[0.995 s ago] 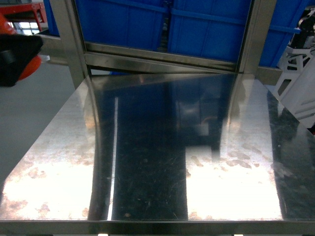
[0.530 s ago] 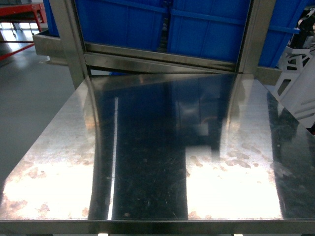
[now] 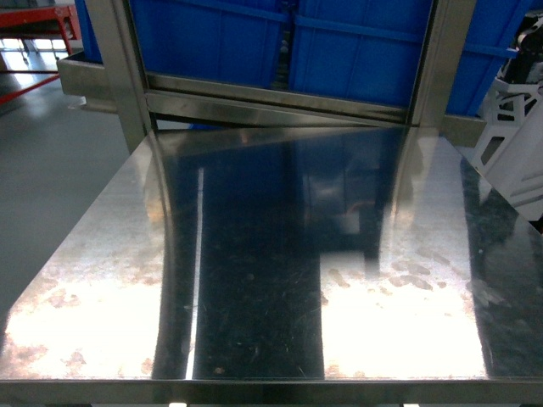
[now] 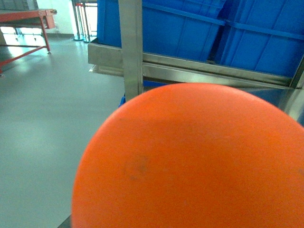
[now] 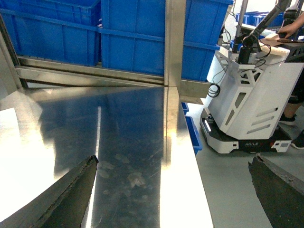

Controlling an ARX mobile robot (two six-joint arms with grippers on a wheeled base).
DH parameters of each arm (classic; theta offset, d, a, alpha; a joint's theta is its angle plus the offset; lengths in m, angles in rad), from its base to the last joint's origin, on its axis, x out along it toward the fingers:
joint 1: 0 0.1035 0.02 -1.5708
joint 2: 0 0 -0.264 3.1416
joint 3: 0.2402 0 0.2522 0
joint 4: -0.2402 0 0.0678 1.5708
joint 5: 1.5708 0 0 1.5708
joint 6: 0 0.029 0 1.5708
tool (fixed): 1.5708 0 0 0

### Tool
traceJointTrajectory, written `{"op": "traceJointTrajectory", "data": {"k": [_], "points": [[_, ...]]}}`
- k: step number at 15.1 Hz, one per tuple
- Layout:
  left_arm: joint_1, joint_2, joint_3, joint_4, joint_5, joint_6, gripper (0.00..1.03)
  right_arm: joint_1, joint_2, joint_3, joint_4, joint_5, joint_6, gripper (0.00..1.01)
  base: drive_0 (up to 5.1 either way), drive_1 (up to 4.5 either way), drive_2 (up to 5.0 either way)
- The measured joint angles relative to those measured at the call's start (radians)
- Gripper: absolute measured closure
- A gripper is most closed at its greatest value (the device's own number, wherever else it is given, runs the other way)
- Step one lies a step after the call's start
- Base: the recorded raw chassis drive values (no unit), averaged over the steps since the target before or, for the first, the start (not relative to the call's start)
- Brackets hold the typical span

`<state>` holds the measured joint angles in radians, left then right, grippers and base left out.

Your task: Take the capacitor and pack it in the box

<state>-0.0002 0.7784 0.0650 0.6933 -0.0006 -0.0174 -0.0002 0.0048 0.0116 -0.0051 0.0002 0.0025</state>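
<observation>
The orange capacitor (image 4: 190,161) fills most of the left wrist view, its rounded end close to the camera, hanging over the grey floor to the left of the steel table. It hides my left gripper's fingers, which hold it. In the right wrist view my right gripper (image 5: 174,160) is open with nothing in it, over the table's right edge; one dark finger (image 5: 71,194) is above the table and the other above the floor. Neither gripper shows in the head view. The box is out of view.
The bare steel table (image 3: 271,254) fills the head view, with steel posts and a rail at its back. Blue bins (image 3: 356,51) stand behind the rail. A white wheeled robot (image 5: 251,104) stands to the right of the table. Grey floor (image 3: 51,178) lies to the left.
One second ago my left gripper with the orange capacitor showed at the head view's upper left edge; it has since moved out of that view to the left. The table is unchanged.
</observation>
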Motion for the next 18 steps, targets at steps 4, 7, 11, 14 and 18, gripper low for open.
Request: {"op": "traceJointTrajectory", "data": {"k": [4,7,11,14,18], "points": [[0.000,-0.134,-0.051,-0.068,0.000,0.000,0.59,0.000,0.000,0.000,0.000,0.000,0.000,0.03,0.0,0.00,0.0],[0.000,-0.264,-0.051,-0.190,0.000,0.000,0.59,0.000,0.000,0.000,0.000,0.000,0.000,0.03,0.0,0.00,0.0],[0.000,-0.404,-0.052,-0.321,0.000,0.000,0.59,0.000,0.000,0.000,0.000,0.000,0.000,0.03,0.0,0.00,0.0],[0.000,-0.482,-0.052,-0.396,0.000,0.000,0.59,0.000,0.000,0.000,0.000,0.000,0.000,0.03,0.0,0.00,0.0],[0.000,-0.566,-0.052,-0.481,0.000,0.000,0.59,0.000,0.000,0.000,0.000,0.000,0.000,0.03,0.0,0.00,0.0]]}}
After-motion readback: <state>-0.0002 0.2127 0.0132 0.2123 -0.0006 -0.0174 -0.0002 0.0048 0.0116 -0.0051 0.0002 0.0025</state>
